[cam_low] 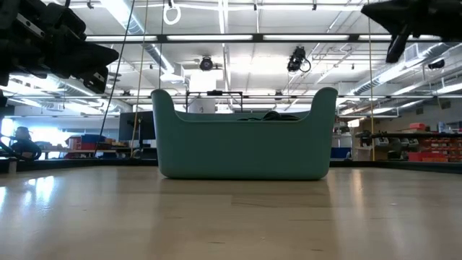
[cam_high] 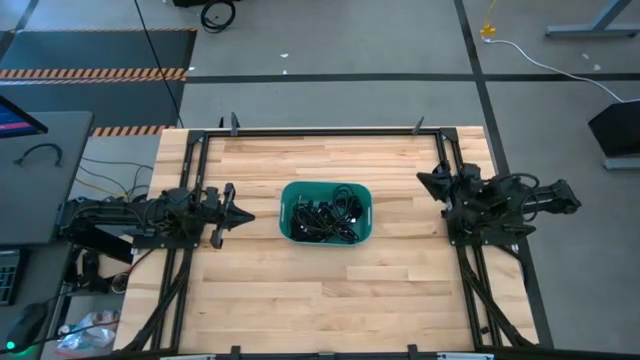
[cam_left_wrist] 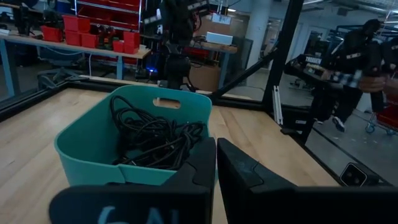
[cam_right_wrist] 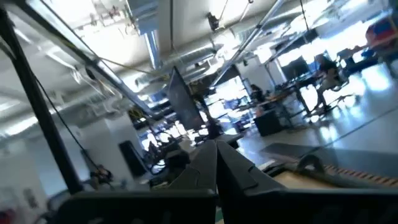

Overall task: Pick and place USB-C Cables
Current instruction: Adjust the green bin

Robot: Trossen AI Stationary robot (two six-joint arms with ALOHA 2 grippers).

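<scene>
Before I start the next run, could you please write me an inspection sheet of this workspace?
Surface: wooden table, bare around the tub.
Job's things: USB-C cables, a black tangle, all inside the teal tub at the table's middle.
Clutter: nothing seen on the table.
Grippers: left gripper shut, empty, left of the tub; right gripper shut, empty, at the right edge.
Cables: white floor cable beyond the table.
Surroundings: red bins on shelving; a person standing beyond the table.
</scene>
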